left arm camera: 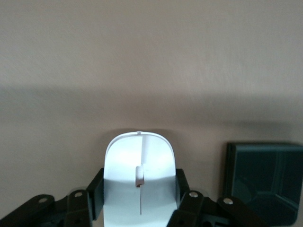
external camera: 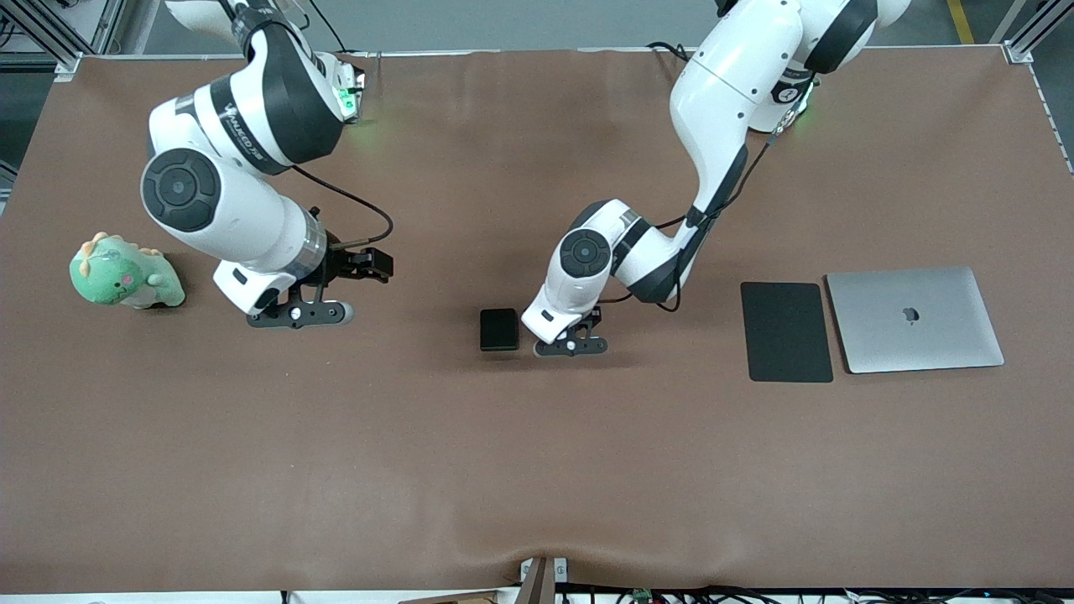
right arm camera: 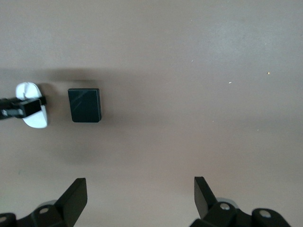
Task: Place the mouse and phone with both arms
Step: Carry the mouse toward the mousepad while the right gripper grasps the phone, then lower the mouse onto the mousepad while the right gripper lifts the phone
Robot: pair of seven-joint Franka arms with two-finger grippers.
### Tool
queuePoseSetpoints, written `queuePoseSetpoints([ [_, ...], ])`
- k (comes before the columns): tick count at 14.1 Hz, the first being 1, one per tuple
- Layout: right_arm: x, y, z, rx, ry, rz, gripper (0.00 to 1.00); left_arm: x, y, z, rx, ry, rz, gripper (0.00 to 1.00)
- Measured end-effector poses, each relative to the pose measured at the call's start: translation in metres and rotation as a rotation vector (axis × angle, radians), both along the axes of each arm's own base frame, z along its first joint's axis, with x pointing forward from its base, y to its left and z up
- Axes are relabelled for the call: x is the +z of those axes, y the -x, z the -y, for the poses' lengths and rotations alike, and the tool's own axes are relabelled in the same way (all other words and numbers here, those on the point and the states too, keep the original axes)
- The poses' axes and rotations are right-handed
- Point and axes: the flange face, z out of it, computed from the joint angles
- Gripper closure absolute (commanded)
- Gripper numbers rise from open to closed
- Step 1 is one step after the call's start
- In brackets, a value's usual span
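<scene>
The white mouse (left arm camera: 139, 175) sits between the fingers of my left gripper (left arm camera: 139, 185), which press on both its sides, low at the brown table. The left gripper (external camera: 572, 344) covers the mouse in the front view. The black phone (external camera: 499, 329) lies flat on the table right beside it, toward the right arm's end; it also shows in the left wrist view (left arm camera: 265, 182) and the right wrist view (right arm camera: 85, 105), next to the mouse (right arm camera: 34, 116). My right gripper (external camera: 304, 315) is open and empty (right arm camera: 139, 189) over bare table, well apart from the phone.
A large flat black mouse pad (external camera: 786, 331) and a closed silver laptop (external camera: 914, 319) lie side by side toward the left arm's end. A green plush toy (external camera: 124, 274) sits at the right arm's end.
</scene>
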Motion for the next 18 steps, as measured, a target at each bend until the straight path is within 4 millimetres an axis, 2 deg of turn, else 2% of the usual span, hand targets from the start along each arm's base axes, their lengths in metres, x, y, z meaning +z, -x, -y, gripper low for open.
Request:
queuePoseSetpoints([
  [3, -0.019, 0.006, -0.024, 0.027, -0.015, 0.044, 0.0, 0.032, -0.028, -0.033, -0.024, -0.017, 0.014, 0.58],
  [6, -0.046, 0.02, -0.07, 0.076, -0.032, 0.091, 0.0, 0.071, -0.049, -0.074, -0.07, -0.046, 0.003, 0.56],
  [9, -0.087, 0.029, -0.118, 0.072, -0.037, 0.119, 0.0, 0.096, -0.062, -0.132, -0.13, -0.067, 0.003, 0.56],
  [11, -0.13, 0.029, -0.142, 0.091, -0.037, 0.129, 0.0, 0.103, -0.068, -0.178, -0.163, -0.081, -0.004, 0.56],
  [13, -0.165, 0.038, -0.169, 0.096, -0.024, 0.116, 0.0, 0.107, -0.07, -0.226, -0.193, -0.095, -0.019, 0.56],
  [16, -0.194, 0.052, -0.2, 0.092, -0.028, 0.137, 0.0, 0.109, -0.071, -0.294, -0.22, -0.114, -0.074, 0.56],
  [18, -0.208, 0.054, -0.205, 0.105, -0.019, 0.149, 0.0, 0.106, -0.071, -0.332, -0.21, -0.118, -0.109, 0.56],
])
